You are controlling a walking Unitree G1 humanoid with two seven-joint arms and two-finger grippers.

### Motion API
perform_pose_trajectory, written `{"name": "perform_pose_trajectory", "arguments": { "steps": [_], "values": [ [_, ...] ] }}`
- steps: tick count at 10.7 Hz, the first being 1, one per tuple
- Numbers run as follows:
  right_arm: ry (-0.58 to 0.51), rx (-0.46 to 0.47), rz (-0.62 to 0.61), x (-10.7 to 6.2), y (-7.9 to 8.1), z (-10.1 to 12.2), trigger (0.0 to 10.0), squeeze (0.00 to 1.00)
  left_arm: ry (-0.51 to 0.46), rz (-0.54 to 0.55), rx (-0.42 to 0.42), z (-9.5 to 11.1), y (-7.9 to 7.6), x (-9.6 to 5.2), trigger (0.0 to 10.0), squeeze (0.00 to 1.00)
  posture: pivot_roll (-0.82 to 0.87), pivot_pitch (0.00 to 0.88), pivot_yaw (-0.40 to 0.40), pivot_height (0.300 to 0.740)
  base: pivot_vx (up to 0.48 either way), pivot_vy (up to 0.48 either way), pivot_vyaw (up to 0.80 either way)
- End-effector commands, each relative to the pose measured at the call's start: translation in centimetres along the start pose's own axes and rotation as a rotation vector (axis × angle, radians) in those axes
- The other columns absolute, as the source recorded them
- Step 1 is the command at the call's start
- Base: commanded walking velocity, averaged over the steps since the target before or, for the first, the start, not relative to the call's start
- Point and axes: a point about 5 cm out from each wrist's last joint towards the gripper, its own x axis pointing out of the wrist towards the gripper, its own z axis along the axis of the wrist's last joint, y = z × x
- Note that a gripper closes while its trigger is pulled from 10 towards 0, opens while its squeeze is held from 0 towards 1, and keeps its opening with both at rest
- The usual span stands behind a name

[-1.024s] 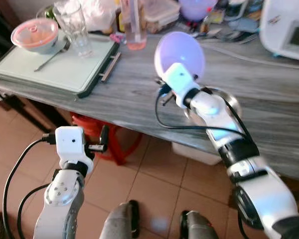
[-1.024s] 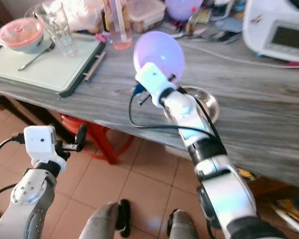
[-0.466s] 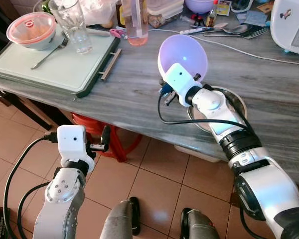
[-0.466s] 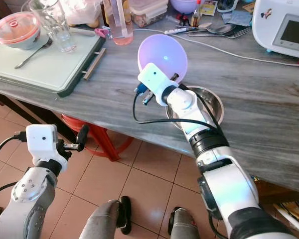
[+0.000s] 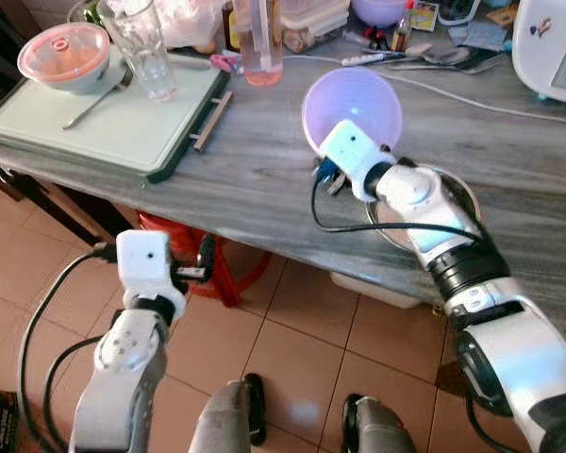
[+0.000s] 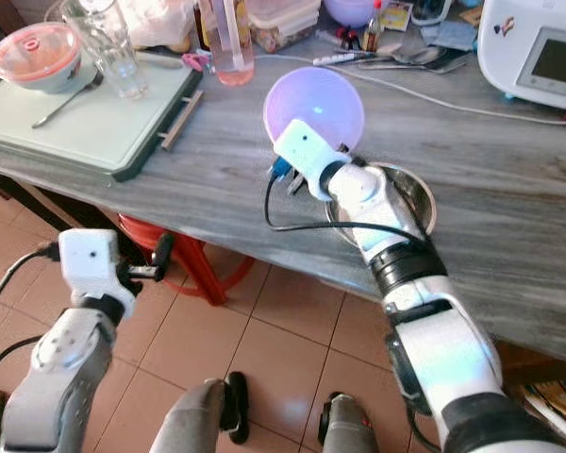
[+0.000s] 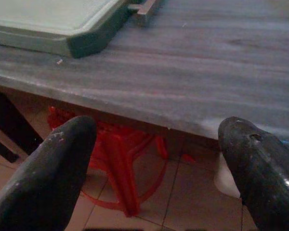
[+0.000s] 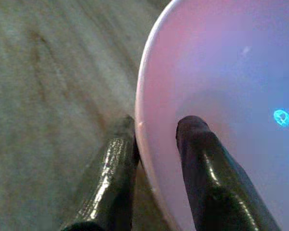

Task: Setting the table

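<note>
Currently logged: my right gripper clamped the lilac bowl by its rim, held above the grey table, mid-table. Left gripper idled, fingers apart, below the near edge. Tray far left; I judged setting barely begun.

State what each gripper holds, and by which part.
The right gripper pinches the purple bowl by its rim, one finger inside and one outside. The left gripper is open, holding nothing.
</note>
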Motion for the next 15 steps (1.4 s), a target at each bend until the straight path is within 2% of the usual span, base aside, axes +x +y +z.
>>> {"name": "perform_pose_trajectory", "arguments": {
  "steps": [1,9,10,11,13,14,15],
  "values": [
    [-0.011,-0.027,0.018,0.0,-0.4,1.1,10.0,1.00,0.013,0.006,0.007,-0.4,0.2,0.2,10.0,0.00,0.11,0.189,0.095,0.740,0.000,0.000,0.00],
    [-0.034,-0.024,0.027,-2.2,-3.2,3.2,10.0,1.00,0.003,-0.022,0.000,-0.8,-0.6,2.5,10.0,0.00,0.05,0.109,0.078,0.740,0.000,0.000,0.00],
    [-0.092,0.033,-0.082,-2.9,-3.6,3.1,10.0,1.00,-0.001,-0.021,-0.006,-0.8,-0.7,2.6,10.0,0.00,0.04,0.109,0.074,0.740,0.000,0.000,0.00],
    [-0.109,0.039,-0.116,-3.2,-3.6,3.1,10.0,1.00,-0.001,-0.019,-0.009,-0.9,-0.7,2.6,10.0,0.00,0.04,0.112,0.072,0.740,0.000,0.000,0.00],
    [-0.141,-0.021,-0.287,-5.0,-3.5,2.8,10.0,1.00,0.003,-0.017,-0.018,-1.2,-0.7,2.4,10.0,0.00,0.03,0.116,0.079,0.740,0.000,0.000,0.00],
    [-0.141,-0.004,-0.366,-5.9,-3.4,2.4,10.0,1.00,0.007,-0.029,-0.017,-1.3,-0.9,2.4,10.0,0.00,0.03,0.121,0.084,0.740,0.000,0.000,0.00],
    [-0.091,0.034,-0.479,-7.2,-3.1,1.4,10.0,1.00,0.006,-0.034,-0.016,-1.3,-0.9,2.6,10.0,0.00,0.02,0.124,0.087,0.740,0.000,0.000,0.00]
  ]
}}
